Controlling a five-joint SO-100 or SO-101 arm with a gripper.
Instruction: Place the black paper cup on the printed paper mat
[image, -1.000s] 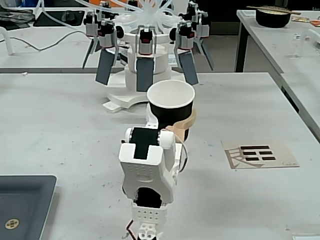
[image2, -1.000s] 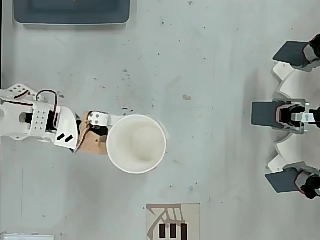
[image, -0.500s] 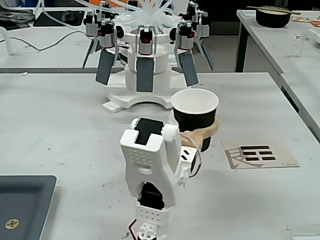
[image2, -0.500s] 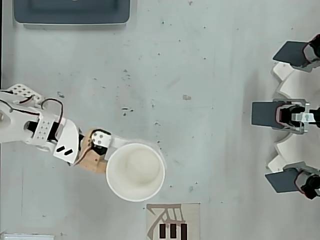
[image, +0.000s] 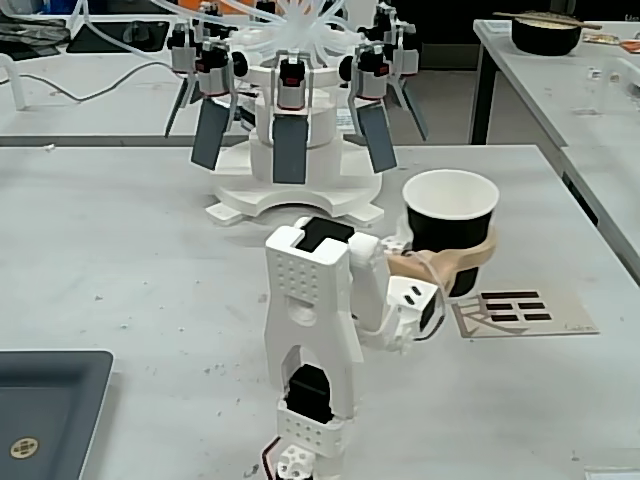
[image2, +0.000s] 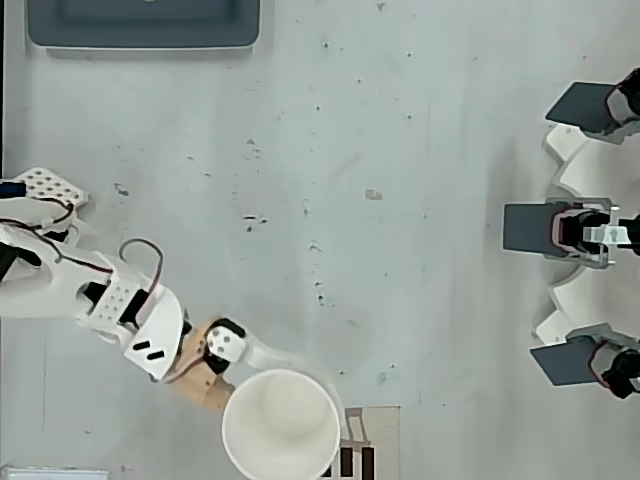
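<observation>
The black paper cup (image: 448, 232) is upright, its white inside (image2: 282, 425) facing up. My gripper (image: 468, 256) is shut on the black paper cup, with a beige finger (image: 480, 254) wrapped around the cup's lower half. In the overhead view a white finger (image2: 268, 356) and a beige finger (image2: 203, 386) reach in under the rim. The printed paper mat (image: 525, 311) lies flat just right of the cup's base in the fixed view. In the overhead view the cup rim hides part of the mat (image2: 375, 440). The cup's base is clear of the table.
A white carousel device (image: 290, 150) with grey paddles stands behind the cup; it is at the right edge (image2: 590, 235) in the overhead view. A dark grey tray (image: 45, 410) (image2: 145, 25) sits away from the cup. A dark bowl with chopsticks (image: 545, 35) rests on the neighbouring table.
</observation>
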